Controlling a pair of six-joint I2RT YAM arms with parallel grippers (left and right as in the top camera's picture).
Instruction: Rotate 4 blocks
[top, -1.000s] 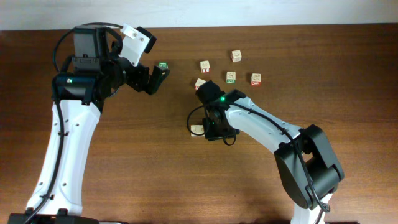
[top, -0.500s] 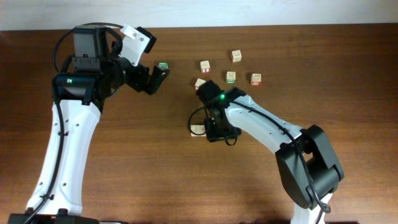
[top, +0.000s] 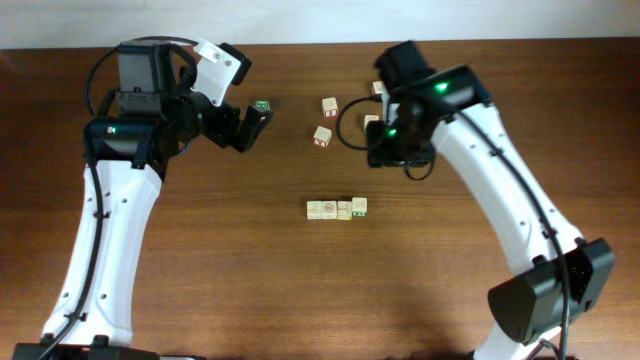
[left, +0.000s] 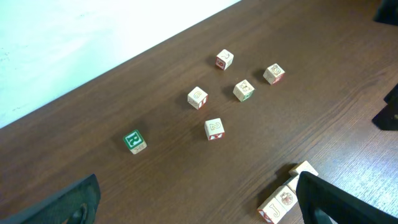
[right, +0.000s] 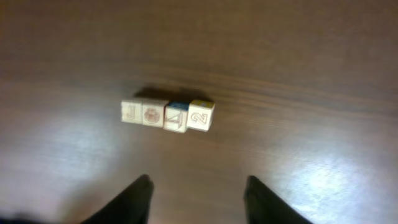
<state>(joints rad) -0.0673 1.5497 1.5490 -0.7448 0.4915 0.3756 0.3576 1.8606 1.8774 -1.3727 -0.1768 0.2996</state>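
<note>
The 4 blocks (top: 337, 208) lie in a tight left-to-right row at the table's middle, touching one another. From above, the right wrist view shows the blocks (right: 168, 116) as pale cubes printed J, a round picture, 4 and 2. My right gripper (right: 199, 182) hangs well above and short of them, open and empty; its arm (top: 400, 130) sits towards the far side. The left gripper (top: 252, 128) hovers at far left, open wide with nothing in it. In its view the row (left: 283, 199) is partly hidden by the right finger (left: 329, 199).
Loose letter cubes lie along the far side: a green R cube (left: 134, 140), and pale ones (left: 198, 98), (left: 214, 129), (left: 224, 59), (left: 243, 90), (left: 273, 73). The right arm covers part of that cluster from overhead. The table's far edge meets a white wall.
The right arm has lifted off the row and swung towards the far side, uncovering all four cubes. The left arm has not moved.
</note>
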